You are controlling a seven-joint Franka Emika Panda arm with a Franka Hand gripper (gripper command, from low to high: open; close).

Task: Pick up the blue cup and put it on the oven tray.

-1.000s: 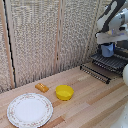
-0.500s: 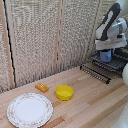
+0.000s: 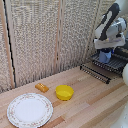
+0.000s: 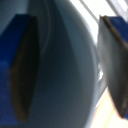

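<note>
In the exterior view the blue cup (image 3: 104,57) is between the opening fingers of my gripper (image 3: 105,53), at the oven tray (image 3: 100,74), a dark wire rack at the view's right. Whether the cup's base touches the bars I cannot tell. The wrist view is filled by the cup's blue wall (image 4: 65,75), with one dark finger pad (image 4: 22,75) on one side and the other pad (image 4: 114,65) on the opposite side. The gripper is opening to let go of the cup.
On the wooden table sit a shallow yellow bowl (image 3: 64,92), a small orange block (image 3: 42,87) and a round white patterned plate (image 3: 29,110). A slatted blind wall stands behind. A pale rounded object (image 3: 125,75) shows at the right edge.
The arm has come down and slightly toward the exterior view's left, bringing the blue cup down to the wire rack.
</note>
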